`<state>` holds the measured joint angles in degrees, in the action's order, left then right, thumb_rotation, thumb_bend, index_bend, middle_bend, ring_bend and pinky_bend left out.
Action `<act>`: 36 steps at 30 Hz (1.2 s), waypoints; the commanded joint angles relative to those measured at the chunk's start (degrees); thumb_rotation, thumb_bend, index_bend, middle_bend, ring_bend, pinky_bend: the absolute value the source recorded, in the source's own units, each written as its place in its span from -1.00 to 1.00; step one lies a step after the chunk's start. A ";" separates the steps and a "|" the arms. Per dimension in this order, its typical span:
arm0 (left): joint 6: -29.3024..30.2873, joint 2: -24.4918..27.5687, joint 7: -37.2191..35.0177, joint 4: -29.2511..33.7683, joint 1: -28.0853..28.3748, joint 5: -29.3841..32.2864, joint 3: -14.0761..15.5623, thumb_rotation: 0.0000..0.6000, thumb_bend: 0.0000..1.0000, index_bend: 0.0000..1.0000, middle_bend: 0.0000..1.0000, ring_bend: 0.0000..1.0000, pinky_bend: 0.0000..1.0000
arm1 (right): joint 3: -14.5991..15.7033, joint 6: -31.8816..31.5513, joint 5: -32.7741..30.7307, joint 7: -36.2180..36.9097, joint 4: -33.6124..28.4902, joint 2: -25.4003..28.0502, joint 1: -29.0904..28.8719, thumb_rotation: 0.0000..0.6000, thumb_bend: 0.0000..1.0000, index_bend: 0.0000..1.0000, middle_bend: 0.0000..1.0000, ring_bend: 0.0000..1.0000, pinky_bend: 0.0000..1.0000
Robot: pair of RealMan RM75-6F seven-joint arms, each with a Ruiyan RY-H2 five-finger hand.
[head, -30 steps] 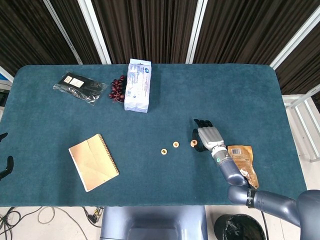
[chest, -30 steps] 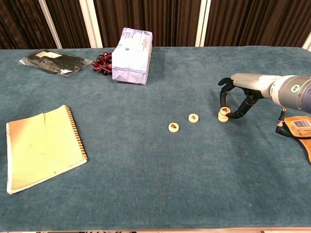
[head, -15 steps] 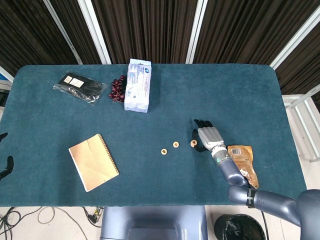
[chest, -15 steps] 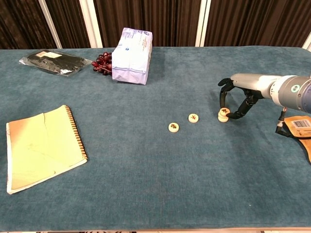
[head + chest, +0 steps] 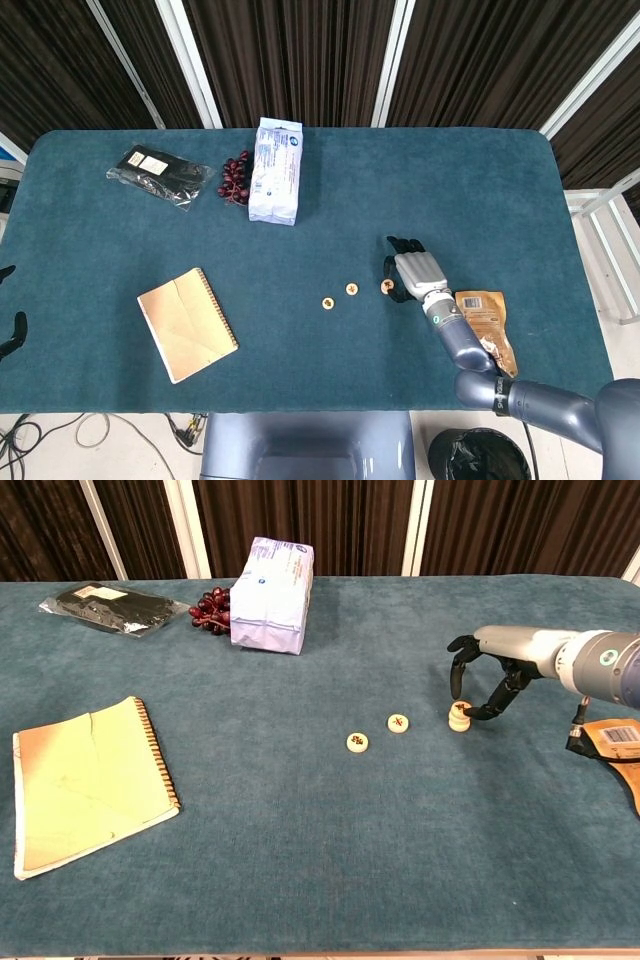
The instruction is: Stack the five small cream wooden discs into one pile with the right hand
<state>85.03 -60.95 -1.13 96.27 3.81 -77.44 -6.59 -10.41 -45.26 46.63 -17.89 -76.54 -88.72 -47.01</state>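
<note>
Near right hand (image 5: 482,680): disc pile (image 5: 458,717), two loose discs (image 5: 398,723), pouch (image 5: 486,318).

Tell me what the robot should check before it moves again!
1. Pile standing straight: ok, looks upright next to the fingers.
2. Right robot hand let go of the pile: cannot tell, fingers curl close round it.
3. Two loose discs, and, lying flat with nothing on them: ok.
4. All five discs accounted for: ok, three in the pile and two loose.
5. Brown packet out of the way: ok, it lies to the right of the hand.
</note>
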 commanded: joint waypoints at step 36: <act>-0.41 0.26 -1.20 0.21 0.00 0.14 -0.01 1.00 -0.02 -0.67 -1.00 -1.00 -1.00 | -0.22 -5.75 0.13 -9.77 -0.40 -7.87 -4.11 1.00 -0.18 -0.21 -1.00 -1.00 -1.00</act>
<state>84.62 -60.68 -2.33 96.49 3.81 -77.29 -6.59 -10.64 -51.03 46.77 -27.64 -76.95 -96.57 -51.13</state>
